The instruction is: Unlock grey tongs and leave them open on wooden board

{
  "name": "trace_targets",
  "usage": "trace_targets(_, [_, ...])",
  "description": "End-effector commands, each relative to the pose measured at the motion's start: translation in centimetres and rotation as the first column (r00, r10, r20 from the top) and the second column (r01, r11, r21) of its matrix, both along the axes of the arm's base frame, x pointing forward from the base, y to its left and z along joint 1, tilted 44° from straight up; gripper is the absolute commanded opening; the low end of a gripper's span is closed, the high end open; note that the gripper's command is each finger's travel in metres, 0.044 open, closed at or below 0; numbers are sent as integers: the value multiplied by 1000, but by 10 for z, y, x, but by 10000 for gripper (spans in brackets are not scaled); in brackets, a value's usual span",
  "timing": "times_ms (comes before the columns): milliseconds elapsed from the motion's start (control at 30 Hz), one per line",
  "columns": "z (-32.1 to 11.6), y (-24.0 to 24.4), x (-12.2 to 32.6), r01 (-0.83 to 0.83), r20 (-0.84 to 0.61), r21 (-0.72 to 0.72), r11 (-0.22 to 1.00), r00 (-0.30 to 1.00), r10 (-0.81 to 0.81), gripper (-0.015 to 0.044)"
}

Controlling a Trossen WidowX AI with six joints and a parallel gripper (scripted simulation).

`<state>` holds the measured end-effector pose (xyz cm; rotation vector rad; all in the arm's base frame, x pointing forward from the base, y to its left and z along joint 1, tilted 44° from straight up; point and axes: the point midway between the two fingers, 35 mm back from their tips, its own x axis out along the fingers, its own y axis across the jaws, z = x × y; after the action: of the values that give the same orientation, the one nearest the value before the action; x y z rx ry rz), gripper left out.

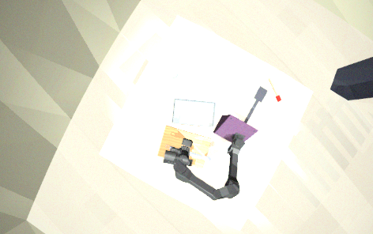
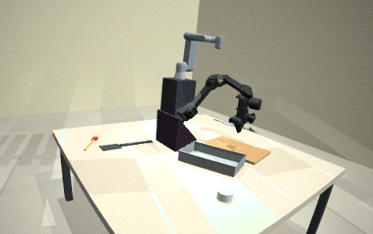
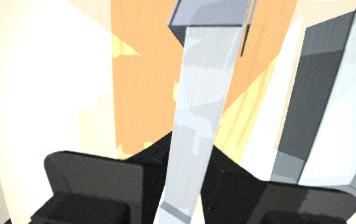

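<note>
The grey tongs (image 1: 201,156) (image 2: 224,121) (image 3: 202,95) are held above the wooden board (image 1: 163,140) (image 2: 258,152) (image 3: 142,90), lying roughly level. My gripper (image 2: 238,130) (image 3: 186,136) points down and is shut on the tongs partway along their length. In the wrist view the tongs run up between the fingers to a wider channel-shaped end at the top. Their arms look close together; whether the lock is engaged cannot be seen. The roasting tin (image 1: 173,114) (image 2: 209,162) (image 3: 316,95) stands beside the board with no tongs on it.
A purple wedge-shaped block (image 1: 236,128) (image 2: 169,130) stands at the arm's base. A dark spatula (image 1: 252,111) (image 2: 111,147) and a red-headed tool (image 1: 278,98) (image 2: 95,138) lie beyond it. A pale round pot (image 2: 225,196) stands past the tin. A dark pedestal (image 2: 178,95) rises behind.
</note>
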<state>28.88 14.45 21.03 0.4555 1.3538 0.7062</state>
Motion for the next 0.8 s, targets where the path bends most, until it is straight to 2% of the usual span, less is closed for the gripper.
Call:
trace_targets(0, [-2,2,1,-6,-2,4,1000,1000,6,-150])
trace_targets(767, [-28,28,4,-6,-1,4,1000,1000,6,-150])
